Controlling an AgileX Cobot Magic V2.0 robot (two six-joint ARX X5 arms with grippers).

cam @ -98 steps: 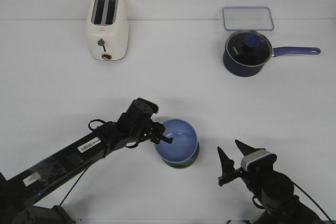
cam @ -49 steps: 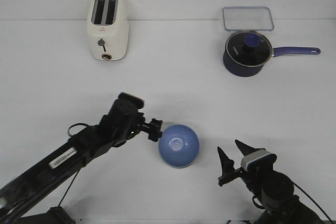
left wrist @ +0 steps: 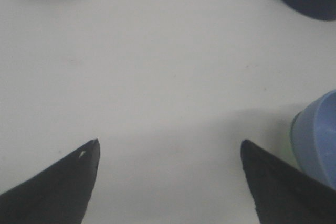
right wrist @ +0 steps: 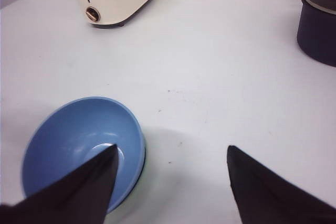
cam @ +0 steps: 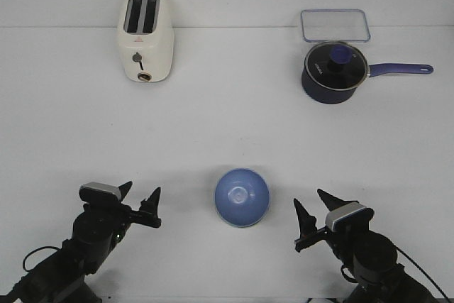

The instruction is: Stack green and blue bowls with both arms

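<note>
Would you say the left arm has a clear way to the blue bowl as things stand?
Probably yes. The left tool sits open, beside the blue bowl, and only bare table lies between them. The toaster and saucepan stand far off at the back.

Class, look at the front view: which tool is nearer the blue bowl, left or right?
Right, clearly. The right tool sits just right of the blue bowl and slightly nearer the robot; the left tool sits farther off on the bowl's left. Both are open, touching nothing.
</note>
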